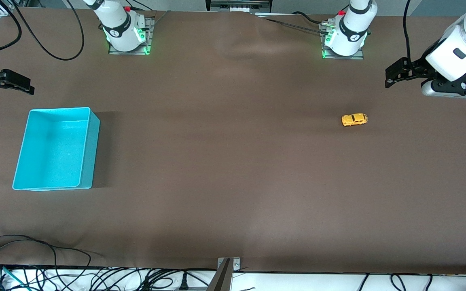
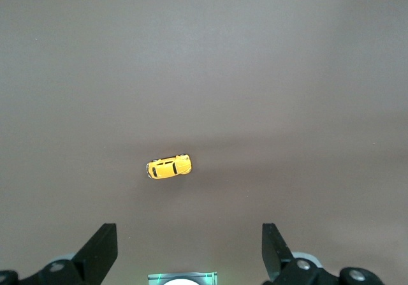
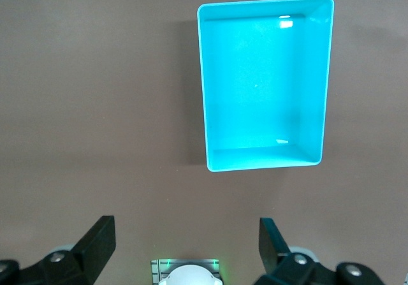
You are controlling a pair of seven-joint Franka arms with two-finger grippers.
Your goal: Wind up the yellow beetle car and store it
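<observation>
RISK: yellow beetle car (image 1: 354, 119) tiny on the bare surface (image 1: 233, 169) at your left arm's end, may roll or squirt from pinch | left gripper (image 1: 395, 74) wide open, empty | right gripper (image 1: 18, 83) wide open, empty, above turquoise bin (image 1: 89, 149)

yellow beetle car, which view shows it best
The left wrist view: the yellow beetle car sits near mid-frame, seen from above. The front view shows it small on the table, toward the left arm's end. The right wrist view misses it.
</observation>
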